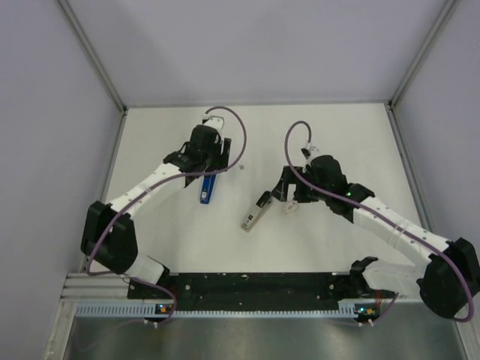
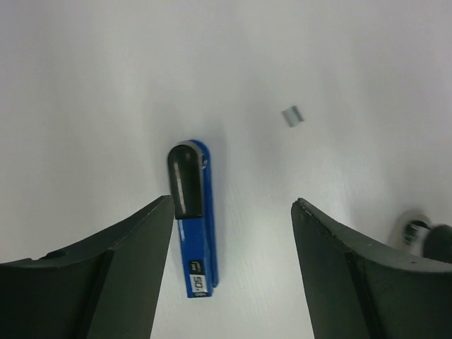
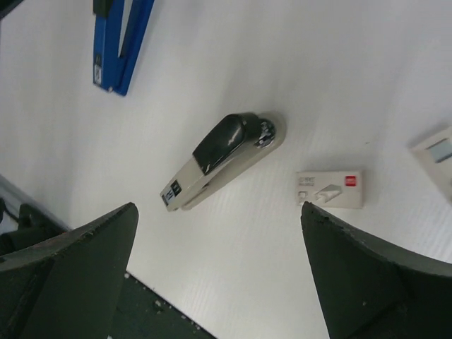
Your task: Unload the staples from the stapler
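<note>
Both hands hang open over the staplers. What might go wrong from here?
The loose grey piece, possibly staples, lies near the blue stapler; the left hand may knock it away. The beige stapler lies slanted under the right hand, so a grasp might spin it toward the small box.

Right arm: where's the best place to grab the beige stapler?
Take the beige stapler at mid-length, across its narrow sides, coming straight down. It lies flat and diagonal on the table, so turn the open right gripper to straddle its width.

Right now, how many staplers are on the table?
2. The blue stapler lies left of centre; the beige stapler lies to its right, nearer the robot's edge. None seems hidden.
</note>
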`<state>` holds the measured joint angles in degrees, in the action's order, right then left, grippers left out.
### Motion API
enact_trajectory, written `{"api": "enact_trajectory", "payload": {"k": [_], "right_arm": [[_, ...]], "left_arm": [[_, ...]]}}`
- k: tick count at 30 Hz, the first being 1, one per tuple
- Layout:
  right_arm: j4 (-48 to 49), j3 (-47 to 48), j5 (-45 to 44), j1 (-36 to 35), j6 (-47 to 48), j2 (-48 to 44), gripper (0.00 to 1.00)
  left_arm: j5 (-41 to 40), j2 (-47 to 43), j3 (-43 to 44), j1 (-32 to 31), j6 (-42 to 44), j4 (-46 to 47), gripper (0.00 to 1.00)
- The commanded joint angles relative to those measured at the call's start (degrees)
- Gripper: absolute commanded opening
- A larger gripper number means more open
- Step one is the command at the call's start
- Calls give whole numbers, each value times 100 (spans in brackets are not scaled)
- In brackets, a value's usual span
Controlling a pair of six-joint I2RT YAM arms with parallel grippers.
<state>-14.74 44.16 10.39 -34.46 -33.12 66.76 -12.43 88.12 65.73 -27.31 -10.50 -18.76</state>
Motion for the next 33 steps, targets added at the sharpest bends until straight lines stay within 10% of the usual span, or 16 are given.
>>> {"api": "enact_trajectory", "payload": {"k": [1,11,33], "right_arm": [[-677,216,-1660,264,87,-629,99],[-1100,66,-1769,326,394,-1358,95],[-1602,-259,-1514,326,236,-1851,94]], "left_arm": [[714,-752,62,-748,294,66,73],[1357,-191,97,-1874,892,66,73],[1542,1155,212,-2200,751,540,72]]}}
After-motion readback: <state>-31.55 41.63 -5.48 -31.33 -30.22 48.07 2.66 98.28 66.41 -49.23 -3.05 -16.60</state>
